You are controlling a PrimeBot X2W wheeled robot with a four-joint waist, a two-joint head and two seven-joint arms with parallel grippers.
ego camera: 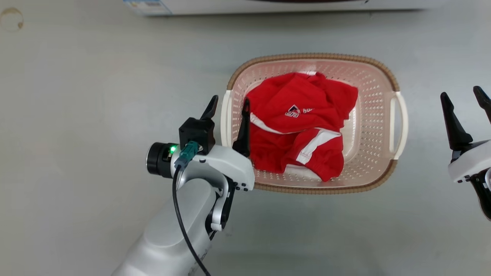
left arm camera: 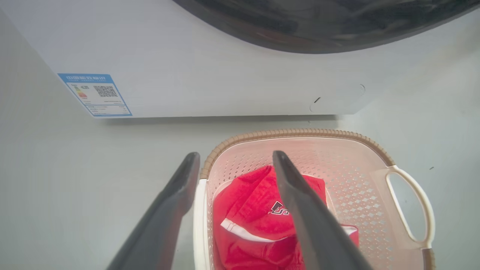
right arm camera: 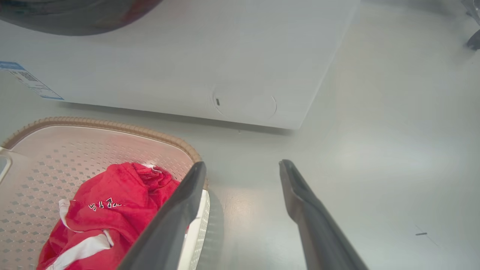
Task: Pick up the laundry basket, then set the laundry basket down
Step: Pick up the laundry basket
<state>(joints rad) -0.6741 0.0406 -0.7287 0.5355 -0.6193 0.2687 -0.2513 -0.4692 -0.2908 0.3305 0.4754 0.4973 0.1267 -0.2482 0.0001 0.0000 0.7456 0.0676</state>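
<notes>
In the pick-up step, your released left pincer (ego camera: 230, 100) straddles the laundry basket's (ego camera: 378, 126) 9 o'clock handle (ego camera: 224, 126); your released right pincer (ego camera: 460, 92) must next reach the 3 o'clock handle (ego camera: 401, 126).

Item 1: blue-bordered white paper label (left arm camera: 94, 94) on the front of the white metal washing machine (left arm camera: 225, 67). It carried a QR code and coloured rating bars; the print was too small to read.

Item 2: white-and-dark emblem (ego camera: 293, 111) with short white lettering beside it, on the red cloth garment (ego camera: 276, 149) in the pale pink perforated plastic laundry basket (ego camera: 376, 115). The letters were not legible.
</notes>
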